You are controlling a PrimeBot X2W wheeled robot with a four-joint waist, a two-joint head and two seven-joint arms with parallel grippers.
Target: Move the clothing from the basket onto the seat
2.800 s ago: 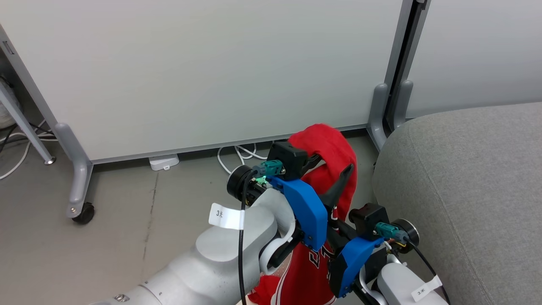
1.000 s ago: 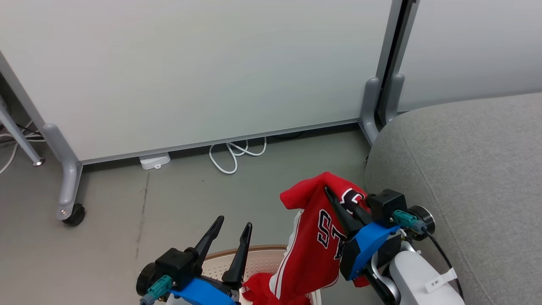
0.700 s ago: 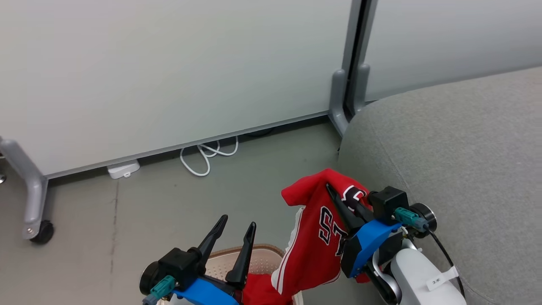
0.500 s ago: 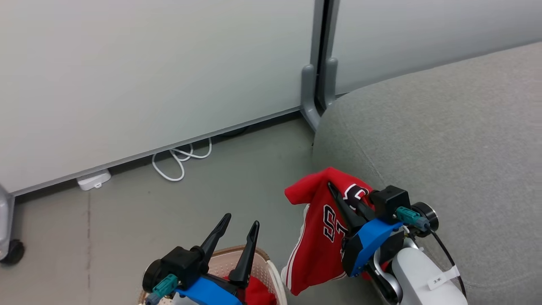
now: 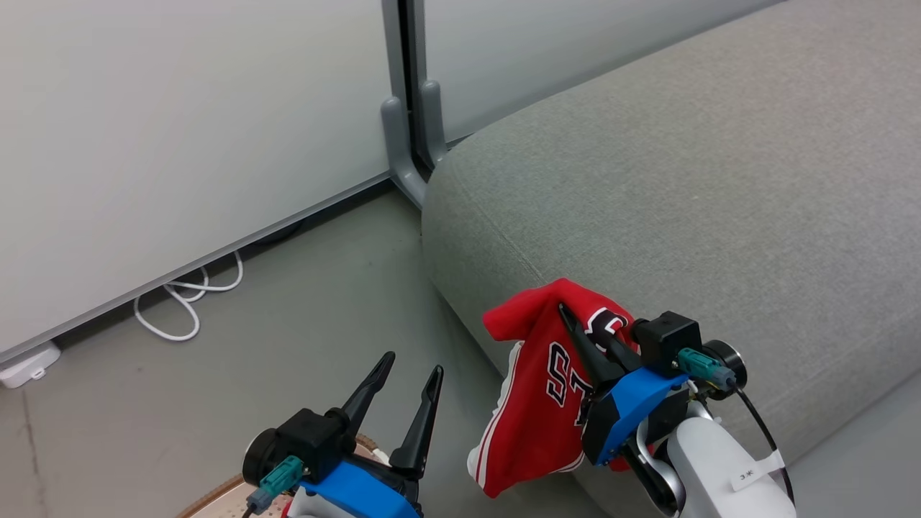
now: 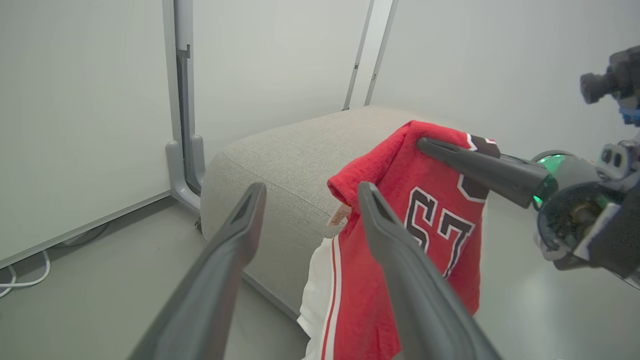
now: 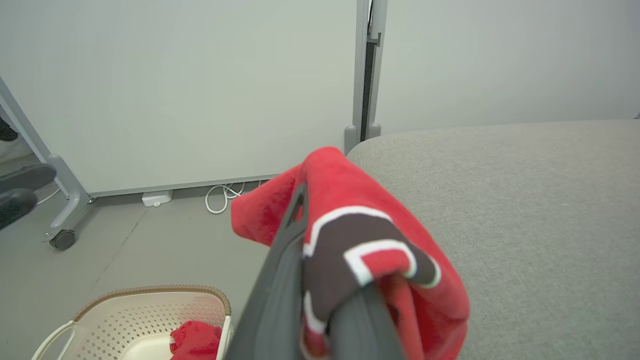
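Here, a bright red, white-striped fabric jersey (image 5: 541, 403) with black-and-white lettering is held up by the right gripper (image 5: 586, 332), whose jaws are closed tight on a bunch of cloth near the garment's top; the rest is hung down just in front of the rounded edge of the large light grey fabric-upholstered seat (image 5: 683, 180). The step in hand is judged to be the carry across onto the seat. It would be done well if the jersey were lifted until its lower hem could pass over the seat's edge rather than be dragged up the seat's side, carried well in over the seat's top, lowered until the cloth is borne by the seat, and only then let go; a release close to the seat's edge is best avoided, since limp cloth could slide off to the floor. The left gripper (image 5: 412, 364) is held to the left of the seat, its jaws spread wide with nothing in them. Also left of the seat, on the floor, a cream-white perforated plastic laundry basket (image 7: 150, 320) with a brown woven-look rim is seen, with one more crumpled red garment (image 7: 196, 339) lying in it, so the task is judged about half done.
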